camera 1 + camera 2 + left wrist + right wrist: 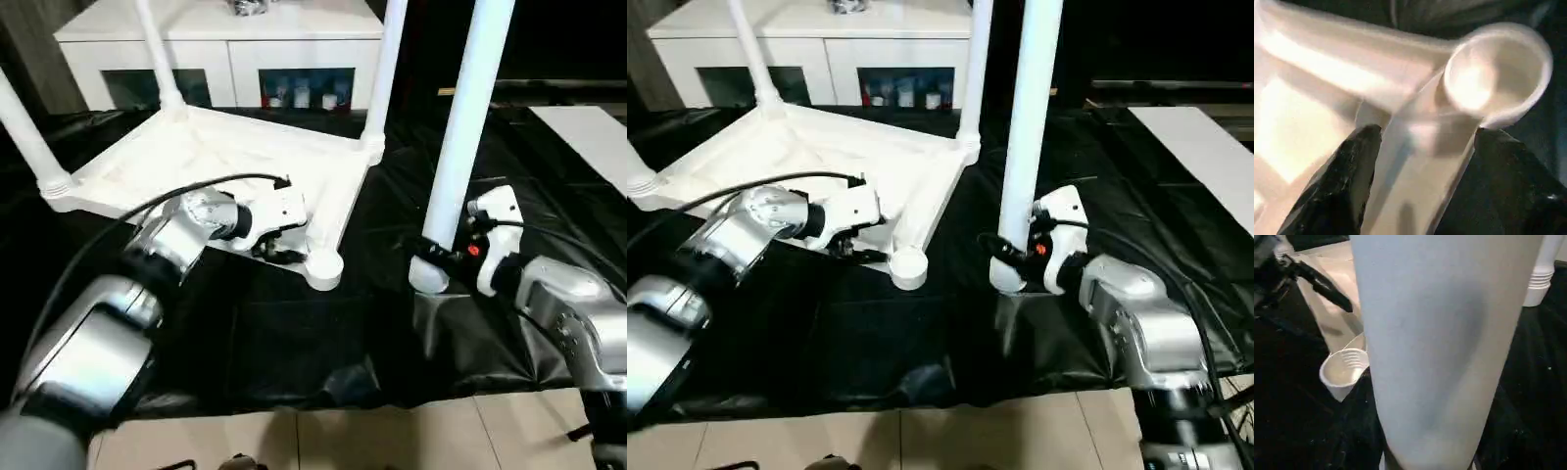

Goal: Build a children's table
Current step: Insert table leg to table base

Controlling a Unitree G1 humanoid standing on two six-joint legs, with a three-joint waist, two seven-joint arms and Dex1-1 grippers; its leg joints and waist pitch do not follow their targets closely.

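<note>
On the black-draped counter [294,333] the tabletop [206,162] is lying upside down, ribbed side up, with three legs already standing in their corner sockets: one at the far corner [157,54], one at the robot's left [24,127] and one on the right side [385,69]. That leaves the near corner socket [323,266] empty, and you can see straight into its round cup from the left wrist. The left hand [274,235] sits right by that corner with its fingers [1342,181] spread fairly wide either side of the rim rail just behind the socket, not pinching it from what I can see. The right hand [441,253] has the fourth leg [465,137] gripped near its bottom end, upright, with its foot held above the cloth a little way to the right of the open socket. If I were coaching this step: close the left hand on the rail first so the tabletop can't skate around, then hold the leg clear of the cloth, carry it over and keep it dead vertical above the cup before pushing down. Gripping so low means the long top end will want to swing, so go slow, and watch the cloth doesn't bunch up under the socket.
</note>
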